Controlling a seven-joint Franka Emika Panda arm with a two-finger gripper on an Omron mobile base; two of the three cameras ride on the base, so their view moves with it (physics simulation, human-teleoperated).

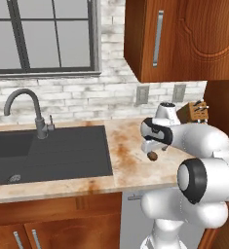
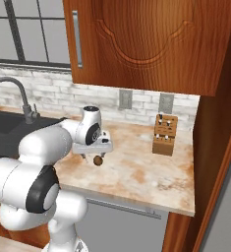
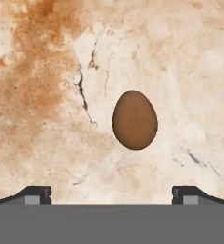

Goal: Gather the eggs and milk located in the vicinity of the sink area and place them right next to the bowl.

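Here the tool (image 2: pixel 92 153), its jaws spread wide, hangs directly over the small dark brown egg (image 3: pixel 135 119), which lies on the marbled beige counter (image 1: pixel 130 170) right of the dark-grey sink (image 1: pixel 62 153).

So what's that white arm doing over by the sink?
The robot's gripper hangs open just above a brown egg lying on the marbled counter, right of the dark sink. Nothing is held yet. The egg sits between the two fingertips in the hand view, so a pickup looks likely next.
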